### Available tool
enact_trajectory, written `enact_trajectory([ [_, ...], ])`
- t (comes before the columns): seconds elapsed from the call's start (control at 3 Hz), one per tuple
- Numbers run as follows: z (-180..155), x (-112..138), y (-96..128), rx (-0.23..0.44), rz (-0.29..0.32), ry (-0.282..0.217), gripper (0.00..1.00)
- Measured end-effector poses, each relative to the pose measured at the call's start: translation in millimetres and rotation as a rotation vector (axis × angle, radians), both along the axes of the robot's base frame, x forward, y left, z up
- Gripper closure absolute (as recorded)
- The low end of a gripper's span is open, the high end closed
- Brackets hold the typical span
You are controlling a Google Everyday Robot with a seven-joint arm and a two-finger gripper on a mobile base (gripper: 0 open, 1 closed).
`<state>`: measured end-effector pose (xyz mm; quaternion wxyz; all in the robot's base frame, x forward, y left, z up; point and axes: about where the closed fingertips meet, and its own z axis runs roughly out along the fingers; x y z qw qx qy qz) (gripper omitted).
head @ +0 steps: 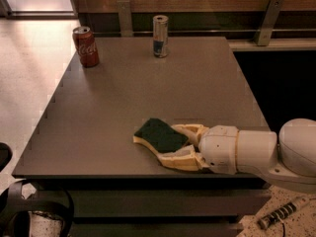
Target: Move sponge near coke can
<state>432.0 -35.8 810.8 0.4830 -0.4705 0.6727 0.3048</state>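
A white robot arm's tool point(167, 143) reaches in from the right, its two tan fingers pinching a green-topped sponge point(159, 134) that lies near the front edge of the grey surface point(123, 83). The red coke can point(86, 47) stands well apart, at the far left corner.

sponge point(159, 132): green-topped, flat, front edge (hand point(156, 136) around it) | coke can point(86, 47): upright, far-left corner

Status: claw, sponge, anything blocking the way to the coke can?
Claw at sponge, near table edge. Sponge far from coke can, back-left corner. Silver can back-centre, off the line.
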Motion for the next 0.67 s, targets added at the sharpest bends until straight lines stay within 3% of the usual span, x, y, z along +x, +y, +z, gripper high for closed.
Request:
enact_trajectory([
  [0.67, 59, 58, 5, -0.019, -0.105, 0.057, 1.0],
])
